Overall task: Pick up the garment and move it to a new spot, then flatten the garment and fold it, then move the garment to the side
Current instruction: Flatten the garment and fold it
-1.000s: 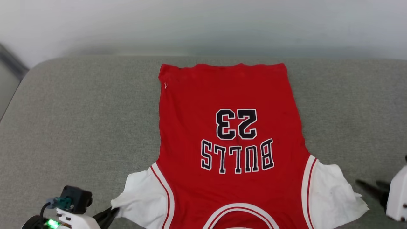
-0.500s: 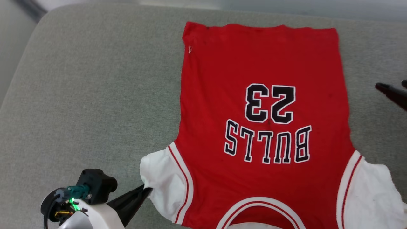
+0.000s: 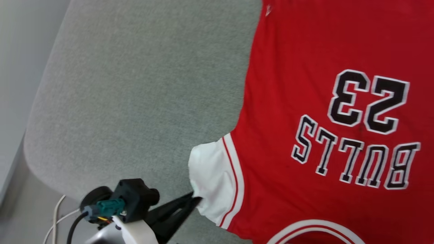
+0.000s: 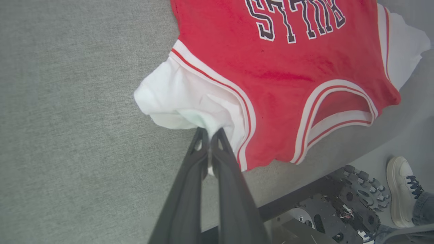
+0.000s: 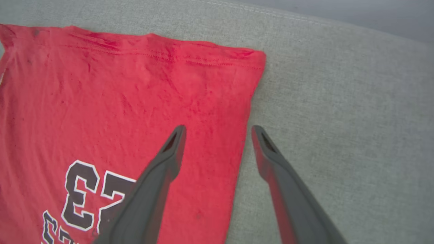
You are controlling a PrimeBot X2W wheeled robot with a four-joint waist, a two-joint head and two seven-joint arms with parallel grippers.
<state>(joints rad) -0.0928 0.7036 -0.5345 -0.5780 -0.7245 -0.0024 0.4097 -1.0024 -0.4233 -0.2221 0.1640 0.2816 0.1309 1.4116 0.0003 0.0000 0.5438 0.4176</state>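
You've got the shirt (image 3: 305, 101) lying flat on the grey cushion (image 3: 135, 84), print side up. The neck end is near you & the bottom hem is far away, so its long way runs straight out from you. Your left gripper (image 3: 196, 200) is pinched shut on the white sleeve (image 4: 176, 95) at the near left corner, and the cloth bunches up right at the tips. Your right gripper (image 5: 217, 130) is wide open w/ nothing in it, up by the far hem on the shirt's right side. The side edge runs btw its two fingers: one over red cloth, one over bare cushion. Can't tell if they touch. I think the fold comes next, so the right one prob. has to drop & grab that edge.
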